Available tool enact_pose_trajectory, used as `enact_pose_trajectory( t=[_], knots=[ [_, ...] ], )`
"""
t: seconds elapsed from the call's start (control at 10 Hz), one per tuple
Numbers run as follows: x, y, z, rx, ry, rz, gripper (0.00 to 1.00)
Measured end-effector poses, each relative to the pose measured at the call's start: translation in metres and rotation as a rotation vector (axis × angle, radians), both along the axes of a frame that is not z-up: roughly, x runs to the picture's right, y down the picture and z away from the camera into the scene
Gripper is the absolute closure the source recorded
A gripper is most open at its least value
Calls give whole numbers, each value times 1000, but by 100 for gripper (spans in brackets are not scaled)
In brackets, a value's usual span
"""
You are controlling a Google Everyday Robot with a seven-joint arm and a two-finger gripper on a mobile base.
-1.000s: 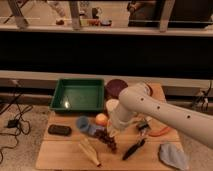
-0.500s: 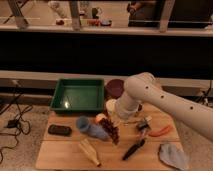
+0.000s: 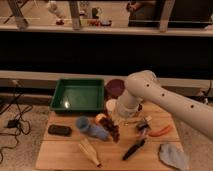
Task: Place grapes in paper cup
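Camera view: your gripper (image 3: 116,119) sits low under the white arm, just in front of the paper cup (image 3: 110,105), pinched shut on the top of the grapes (image 3: 111,130). The grapes hang outside the cup, beside the orange fruit (image 3: 101,118), over the wooden table (image 3: 65,150). The green tray (image 3: 77,95) is behind.

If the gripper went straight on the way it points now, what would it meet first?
Likely the table, just right of the blue cup; the gripper points down, shut on the grapes.
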State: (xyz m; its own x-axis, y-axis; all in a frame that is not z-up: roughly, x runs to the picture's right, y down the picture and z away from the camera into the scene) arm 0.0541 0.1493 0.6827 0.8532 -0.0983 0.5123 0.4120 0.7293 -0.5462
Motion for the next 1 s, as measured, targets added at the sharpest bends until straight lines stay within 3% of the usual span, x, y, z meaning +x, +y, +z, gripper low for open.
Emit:
enact_pose_trajectory(
  t=[0.2, 0.5, 0.9, 1.0],
  knots=[
    [0, -1, 0, 4, 1, -1, 100],
    [-16, -25, -8, 51, -9, -13, 100],
    [-28, -67, -27, 122, -8, -32, 100],
    [-29, -86, -34, 146, -4, -35, 100]
  ],
)
